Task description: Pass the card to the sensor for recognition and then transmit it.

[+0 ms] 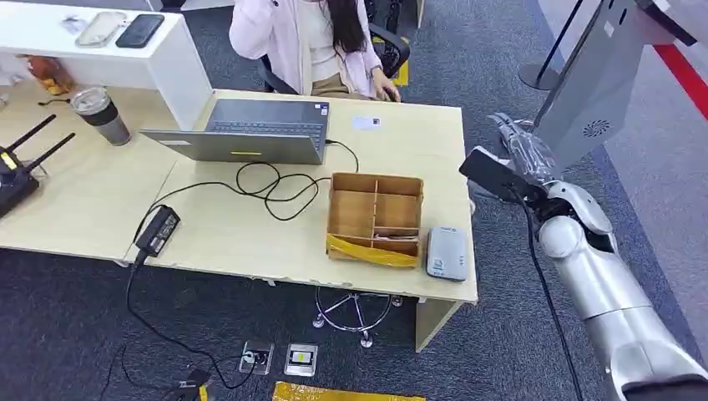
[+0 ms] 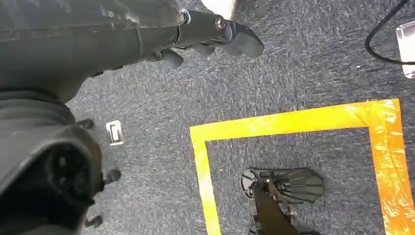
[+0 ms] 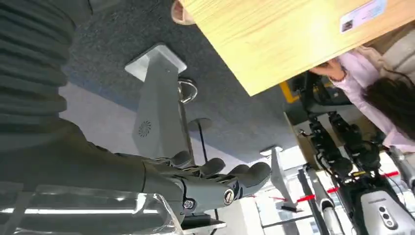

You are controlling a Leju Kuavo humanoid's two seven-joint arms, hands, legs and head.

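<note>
Office: wooden desk point(image 1: 209, 217), laptop point(image 1: 250, 129), grey carpet point(image 1: 75, 317), swivel chair point(image 1: 392, 46).

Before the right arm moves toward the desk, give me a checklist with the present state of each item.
1. White card lying free on the light wooden desk, near the seated person: ok.
2. Grey box-shaped card sensor unobstructed at the desk's near corner, beside the brown divided cardboard box: ok.
3. Right hand empty, fingers extended: ok.
4. Right hand over the desk: not ok; it is off the desk's right edge, by the grey kiosk.
5. Left hand out of the way, hanging over carpet: ok.
6. The person's hand clear of the card: cannot tell; it rests close by.
</note>
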